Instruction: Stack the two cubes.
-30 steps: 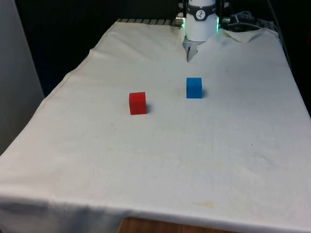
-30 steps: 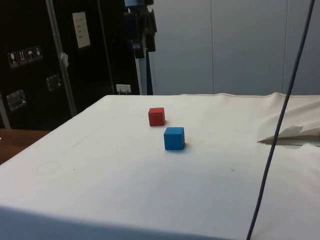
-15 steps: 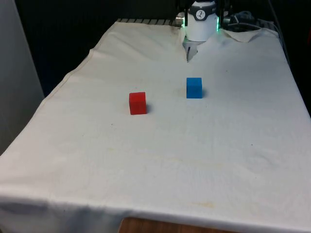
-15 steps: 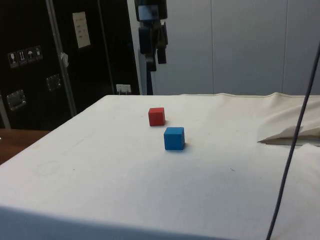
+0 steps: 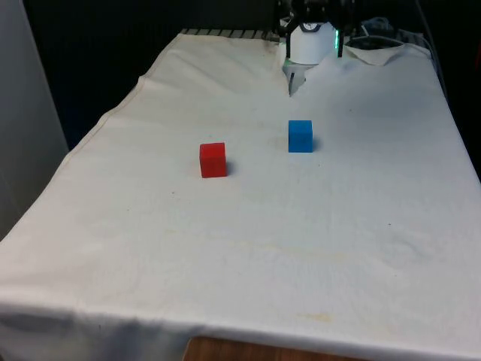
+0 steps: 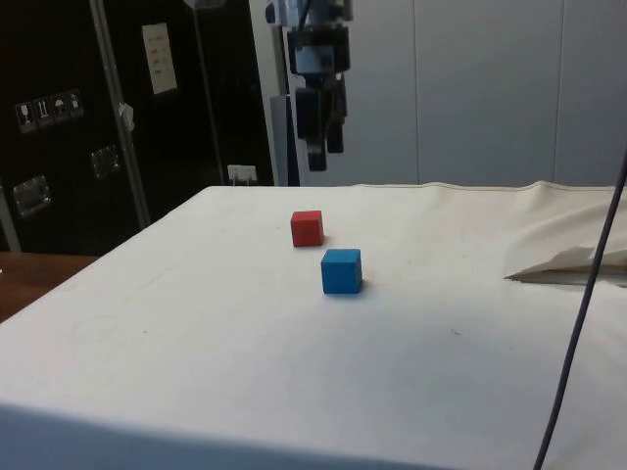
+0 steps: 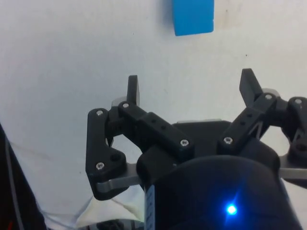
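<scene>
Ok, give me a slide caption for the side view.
Open gripper above the cloth, red cube and blue cube apart below.

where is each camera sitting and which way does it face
Front view: across the table toward the arm; red cube, blue cube.
Side view: from the table's side toward dark cabinets; the hand hangs above both cubes.
Wrist view: on the wrist, looking down past open fingers at the blue cube.
Shared: the blue cube shows in all three.

The white cloth [image 5: 248, 226] is evenly and brightly lit from above. Small soft shadows are cast beside the red cube [image 5: 213, 159] and blue cube [image 5: 300, 136]. Dark surroundings are left underexposed.
</scene>
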Controlling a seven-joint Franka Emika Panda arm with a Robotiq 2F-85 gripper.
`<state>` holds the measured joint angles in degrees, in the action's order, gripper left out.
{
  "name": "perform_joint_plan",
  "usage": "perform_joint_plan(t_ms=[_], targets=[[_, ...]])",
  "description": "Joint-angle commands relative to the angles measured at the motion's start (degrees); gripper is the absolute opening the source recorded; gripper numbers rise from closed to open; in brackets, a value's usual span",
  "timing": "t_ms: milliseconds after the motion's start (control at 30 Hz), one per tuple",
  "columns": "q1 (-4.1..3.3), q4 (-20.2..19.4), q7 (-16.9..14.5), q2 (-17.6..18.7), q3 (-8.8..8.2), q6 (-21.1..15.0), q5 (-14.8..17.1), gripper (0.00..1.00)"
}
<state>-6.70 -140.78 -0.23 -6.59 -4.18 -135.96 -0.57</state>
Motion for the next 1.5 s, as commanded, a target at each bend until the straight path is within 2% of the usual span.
perform_joint_plan(t_ms=[0, 33, 67, 233, 367, 400, 600, 633, 700, 933, 967, 1033, 1233, 1267, 1467], targets=[[0.06, -0.9, 0.2, -0.1, 0.06, -1.6, -0.3, 1.00], [0.06, -1.3, 0.1, -0.1, 0.00, -2.2, -0.3, 1.00], [0.00, -1.0, -0.1, 0.0, 0.00, -1.4, 0.0, 1.00], [0.06, -4.0, -0.3, 0.4, -0.06, -6.6, -0.2, 1.00], [0.17, -5.2, -0.6, 1.3, -0.17, -9.3, -0.1, 1.00], [0.11, -5.1, -0.5, 1.1, -0.11, -8.5, 0.0, 1.00], [0.52, -6.5, -1.7, 3.7, -0.57, -13.6, 0.1, 1.00], [0.40, -6.2, -1.3, 3.3, -0.46, -12.3, 0.0, 1.00], [0.52, -6.8, -2.1, 4.8, -0.80, -15.4, 0.3, 1.00], [0.63, -7.3, -3.2, 8.1, -1.26, -19.5, 0.6, 1.00], [0.63, -7.0, -2.5, 7.5, -1.26, -18.0, 0.0, 1.00], [0.63, -7.4, -3.3, 8.9, -1.32, -20.5, 0.7, 1.00], [0.74, -7.6, -3.9, 11.6, -1.49, -23.5, 0.8, 1.00], [0.69, -7.4, -3.2, 11.5, -1.66, -22.7, 0.1, 1.00], [0.92, -7.6, -4.2, 14.5, -1.55, -26.5, 0.8, 1.00]])
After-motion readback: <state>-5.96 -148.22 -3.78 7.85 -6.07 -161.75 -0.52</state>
